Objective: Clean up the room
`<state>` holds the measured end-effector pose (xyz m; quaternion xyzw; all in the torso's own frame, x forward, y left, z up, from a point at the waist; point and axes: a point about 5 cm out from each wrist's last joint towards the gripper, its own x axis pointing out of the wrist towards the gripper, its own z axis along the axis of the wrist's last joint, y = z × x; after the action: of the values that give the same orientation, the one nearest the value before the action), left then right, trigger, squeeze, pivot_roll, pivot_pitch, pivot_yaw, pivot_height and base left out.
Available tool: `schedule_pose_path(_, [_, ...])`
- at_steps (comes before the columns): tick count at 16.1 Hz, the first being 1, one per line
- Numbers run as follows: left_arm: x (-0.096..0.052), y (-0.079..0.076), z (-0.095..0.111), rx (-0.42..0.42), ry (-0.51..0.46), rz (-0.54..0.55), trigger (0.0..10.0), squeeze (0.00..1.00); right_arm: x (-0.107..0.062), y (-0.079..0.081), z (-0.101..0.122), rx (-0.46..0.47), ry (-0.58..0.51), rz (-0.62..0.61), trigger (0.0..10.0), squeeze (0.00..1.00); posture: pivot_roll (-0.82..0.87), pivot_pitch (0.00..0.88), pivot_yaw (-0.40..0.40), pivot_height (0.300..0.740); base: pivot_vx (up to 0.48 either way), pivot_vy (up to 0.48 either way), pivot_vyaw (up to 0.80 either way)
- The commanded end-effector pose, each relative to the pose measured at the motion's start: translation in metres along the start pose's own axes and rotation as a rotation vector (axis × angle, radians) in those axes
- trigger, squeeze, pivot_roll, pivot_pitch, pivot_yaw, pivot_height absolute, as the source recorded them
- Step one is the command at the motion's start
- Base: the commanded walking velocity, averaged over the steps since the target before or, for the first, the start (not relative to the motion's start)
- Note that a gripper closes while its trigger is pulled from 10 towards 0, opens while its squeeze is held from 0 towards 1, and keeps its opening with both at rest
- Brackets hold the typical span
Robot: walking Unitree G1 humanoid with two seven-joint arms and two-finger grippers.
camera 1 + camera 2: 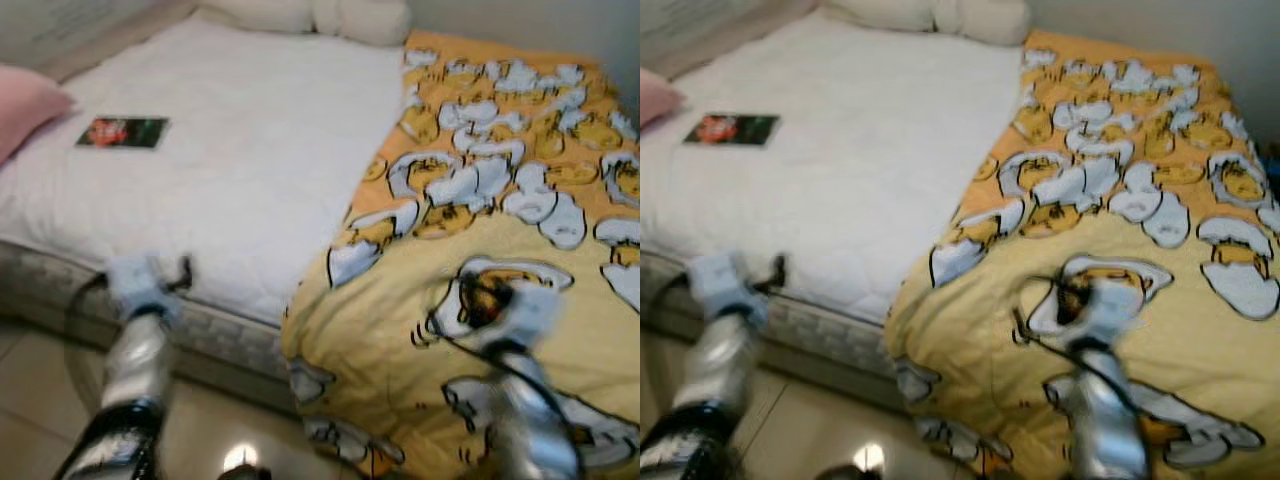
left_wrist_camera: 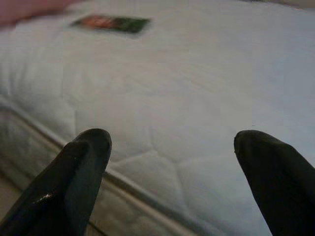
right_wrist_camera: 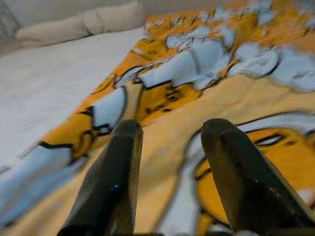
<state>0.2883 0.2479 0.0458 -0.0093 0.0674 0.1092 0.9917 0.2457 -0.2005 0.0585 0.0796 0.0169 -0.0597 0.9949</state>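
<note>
Right claw (image 3: 167, 162), fingers apart w/ nothing between, poised just above yellow cartoon blanket (image 1: 500, 260) heaped over bed's right half & spilling off the foot edge, prob. lined up to grab & straighten it. Left claw (image 2: 172, 162) also spread & empty, low at mattress (image 1: 250, 170) edge, likely waiting. Head views give pink pillow (image 1: 25, 105); left wrist gives a closer look at the small dark book (image 2: 110, 23).
</note>
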Motion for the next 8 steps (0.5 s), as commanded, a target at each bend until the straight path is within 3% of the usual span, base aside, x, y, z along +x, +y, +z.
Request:
schedule_pose_path(1, [-0.001,-0.025,0.005,0.083,-0.049,-0.159,10.0,0.0,0.0,0.015,0.0,-0.031,-0.024,0.048,10.0,0.0,-0.05,0.0,0.005,0.74,0.0,0.0,0.0])
schedule_pose_path(4, [0.01,-0.058,0.023,0.12,-0.083,-0.299,10.0,0.0,0.002,0.022,-0.001,0.001,-0.023,0.007,10.0,0.0,-0.06,0.002,0.022,0.74,0.0,0.0,0.0])
schedule_pose_path(5, [0.013,-0.066,0.032,0.123,-0.11,-0.338,10.0,0.0,0.005,0.021,0.001,-0.025,-0.028,-0.002,10.0,0.0,-0.07,0.0,0.027,0.74,0.0,0.0,0.0])
schedule_pose_path(8, [0.018,-0.076,0.039,0.172,-0.123,-0.416,10.0,0.0,0.012,0.027,0.005,-0.055,-0.047,0.036,10.0,0.0,-0.09,0.0,0.035,0.74,0.0,0.0,0.0])
